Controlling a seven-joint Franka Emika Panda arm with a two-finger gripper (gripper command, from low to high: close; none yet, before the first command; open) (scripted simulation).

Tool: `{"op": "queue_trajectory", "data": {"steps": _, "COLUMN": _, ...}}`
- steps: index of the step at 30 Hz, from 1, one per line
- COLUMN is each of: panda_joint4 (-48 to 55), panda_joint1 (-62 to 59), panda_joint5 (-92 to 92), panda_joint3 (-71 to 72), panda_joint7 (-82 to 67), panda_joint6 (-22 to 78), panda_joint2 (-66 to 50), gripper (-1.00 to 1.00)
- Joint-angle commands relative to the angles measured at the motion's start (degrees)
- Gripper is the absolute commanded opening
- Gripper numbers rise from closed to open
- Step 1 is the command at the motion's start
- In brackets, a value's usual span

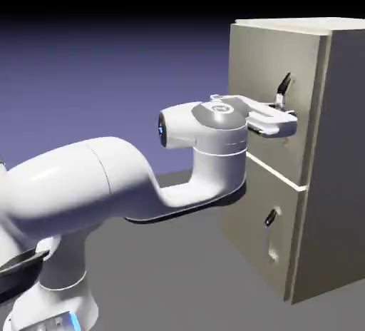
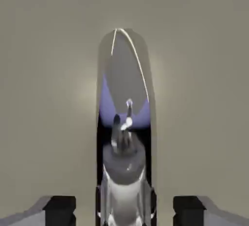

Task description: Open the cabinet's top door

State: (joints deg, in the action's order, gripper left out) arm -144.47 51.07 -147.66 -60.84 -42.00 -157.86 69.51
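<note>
The beige cabinet (image 1: pixel 342 180) stands at the exterior view's right, with its grey side wall facing the camera. Its top door (image 1: pixel 260 58) lies flush with the front. My gripper (image 1: pixel 289 119) reaches level onto the door's long silver, black-tipped handle (image 1: pixel 284 88), at its lower part. In the hand view the handle (image 2: pixel 125 122) runs up the middle against the door panel (image 2: pixel 44 74). My gripper (image 2: pixel 124 211) straddles it. The dark fingertips (image 2: pixel 61 206) stand at either side with a visible gap to the handle, so the gripper is open.
Below the top door is a smaller beige panel (image 1: pixel 260 208) with a short handle (image 1: pixel 271 217). My white forearm (image 1: pixel 107 180) stretches from the lower left across the grey table (image 1: pixel 178 279) toward the cabinet.
</note>
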Motion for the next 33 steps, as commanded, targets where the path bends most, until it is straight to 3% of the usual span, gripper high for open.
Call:
{"op": "queue_trajectory", "data": {"steps": 1, "panda_joint4": -2.08, "panda_joint1": -2.01, "panda_joint5": 0.88, "panda_joint3": 1.67, "panda_joint7": 0.38, "panda_joint6": 1.84, "panda_joint2": 0.23, "gripper": -1.0}}
{"op": "queue_trajectory", "data": {"steps": 9, "panda_joint4": -17.03, "panda_joint1": -16.06, "panda_joint5": 12.95, "panda_joint3": 17.71, "panda_joint7": 1.87, "panda_joint6": 16.95, "panda_joint2": 3.62, "gripper": -1.0}}
{"op": "queue_trajectory", "data": {"steps": 16, "panda_joint4": -24.72, "panda_joint1": -21.22, "panda_joint5": 26.79, "panda_joint3": 32.24, "panda_joint7": 1.78, "panda_joint6": 28.44, "panda_joint2": 7.27, "gripper": -1.0}}
{"op": "queue_trajectory", "data": {"steps": 33, "panda_joint4": -26.3, "panda_joint1": -18.81, "panda_joint5": 62.18, "panda_joint3": 67.54, "panda_joint7": 6.11, "panda_joint6": 55.79, "panda_joint2": 2.41, "gripper": -1.0}}
